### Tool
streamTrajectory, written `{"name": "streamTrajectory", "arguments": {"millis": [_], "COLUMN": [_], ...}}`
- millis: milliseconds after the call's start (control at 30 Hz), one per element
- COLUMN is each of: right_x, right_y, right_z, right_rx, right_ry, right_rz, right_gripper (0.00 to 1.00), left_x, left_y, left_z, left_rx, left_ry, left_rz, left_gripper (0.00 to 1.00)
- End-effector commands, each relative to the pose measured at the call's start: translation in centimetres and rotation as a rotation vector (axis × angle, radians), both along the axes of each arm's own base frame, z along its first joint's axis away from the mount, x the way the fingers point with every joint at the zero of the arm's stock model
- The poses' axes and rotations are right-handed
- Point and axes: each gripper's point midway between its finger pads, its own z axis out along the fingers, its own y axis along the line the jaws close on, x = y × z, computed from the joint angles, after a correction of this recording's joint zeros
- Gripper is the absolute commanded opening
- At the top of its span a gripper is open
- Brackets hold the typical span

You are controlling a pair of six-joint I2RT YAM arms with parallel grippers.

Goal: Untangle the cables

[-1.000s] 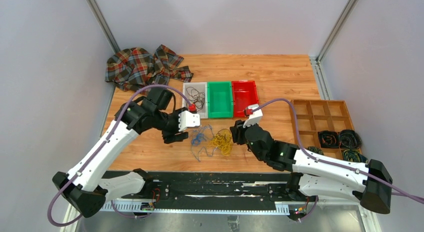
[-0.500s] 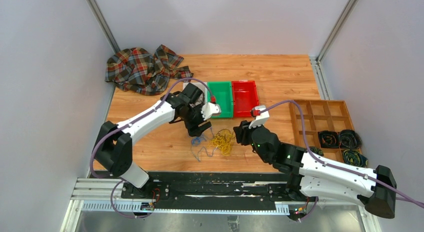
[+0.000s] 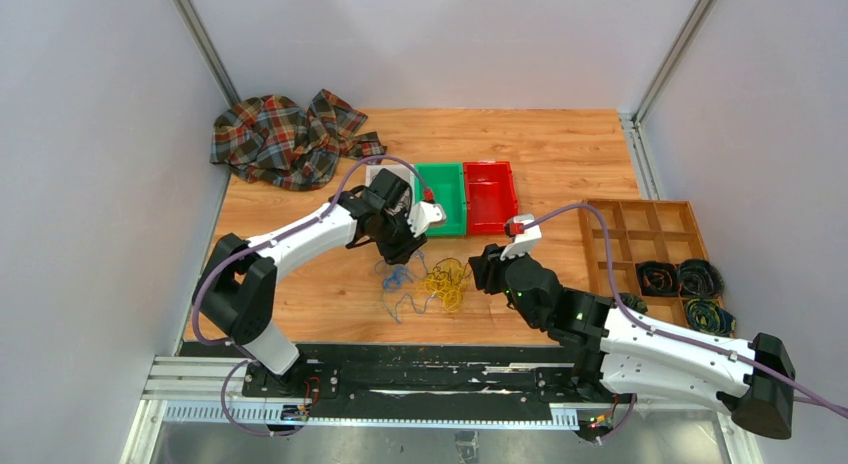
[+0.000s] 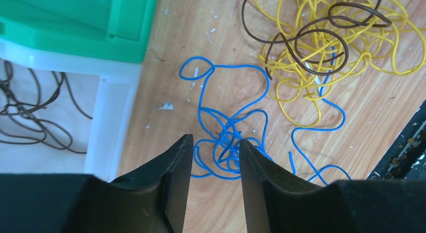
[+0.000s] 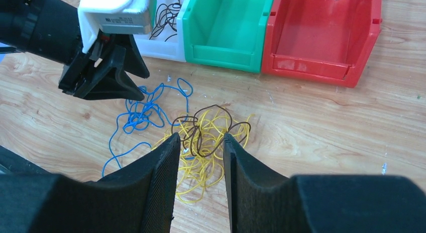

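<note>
The cables lie in a tangle on the wooden table in front of the bins. A blue cable (image 4: 228, 137) is knotted into small loops. Just beyond it is a yellow cable pile (image 4: 346, 47) with a dark brown wire (image 4: 311, 39) looped over it. My left gripper (image 4: 216, 142) is open and empty, hovering right above the blue knot (image 3: 397, 279). My right gripper (image 5: 199, 140) is open and empty, held well above the table at the right side of the yellow pile (image 5: 208, 160) and brown wire (image 5: 206, 130). The left gripper also shows in the right wrist view (image 5: 105, 80), beside the blue cable (image 5: 143, 112).
A white bin (image 3: 388, 184) holding dark wires, a green bin (image 3: 442, 199) and a red bin (image 3: 490, 196) stand in a row behind the cables. A plaid cloth (image 3: 285, 139) lies at the far left. A wooden compartment tray (image 3: 645, 229) with black coils sits at the right.
My left arm has swung right and forward, bringing its gripper from left of the cables to above the blue knot near the bins. My right gripper has shifted slightly to the right.
</note>
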Motion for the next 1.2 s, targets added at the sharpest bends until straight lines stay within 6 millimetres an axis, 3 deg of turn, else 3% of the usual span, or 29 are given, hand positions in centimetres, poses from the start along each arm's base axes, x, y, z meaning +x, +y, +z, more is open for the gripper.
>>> {"name": "streamTrajectory", "arguments": {"millis": [0, 167, 267, 367, 467, 567, 667, 800, 900, 1000, 1167], "right_x": [0.3, 0.2, 0.1, 0.0, 0.0, 0.1, 0.3, 0.4, 0.5, 0.1, -0.3], "right_y": [-0.7, -0.9, -0.8, -0.8, -0.8, -0.7, 0.1, 2.2, 4.3, 6.9, 10.3], "right_z": [0.0, 0.1, 0.3, 0.3, 0.1, 0.7, 2.0, 3.6, 5.0, 7.1, 10.2], "right_rx": [0.020, 0.027, 0.035, 0.037, 0.030, 0.033, 0.058, 0.082, 0.114, 0.163, 0.243], "right_ry": [0.011, 0.010, 0.013, 0.021, 0.023, 0.007, -0.029, -0.059, -0.074, -0.099, -0.136], "right_rz": [-0.034, -0.033, -0.029, -0.024, -0.023, -0.020, 0.012, 0.078, 0.130, 0.203, 0.284], "right_gripper": [0.37, 0.36, 0.34, 0.33, 0.33, 0.34, 0.38, 0.44, 0.45, 0.46, 0.47], "left_x": [-1.5, -0.8, 0.3, 0.6, 0.5, 0.1, -1.2, -2.8, -4.4, -5.6, -7.2], "left_y": [-0.6, -0.1, 0.0, 0.1, 0.1, -0.2, -0.5, -0.1, 0.5, 0.8, 0.6], "left_z": [-1.1, -1.5, -1.8, -1.4, 0.2, 3.4, 8.5, 15.1, 19.0, 22.5, 26.4], "left_rx": [-0.008, 0.023, 0.038, 0.049, 0.037, -0.006, -0.097, -0.189, -0.231, -0.285, -0.377], "left_ry": [0.076, 0.027, -0.017, -0.027, -0.039, -0.050, -0.091, -0.175, -0.198, -0.227, -0.254], "left_rz": [-0.072, -0.083, -0.064, -0.060, -0.062, -0.051, -0.071, -0.091, -0.098, -0.097, -0.107], "left_gripper": [0.45, 0.46, 0.32, 0.08, 0.01, 0.01, 0.01, 0.01, 0.01, 0.01, 0.00]}}
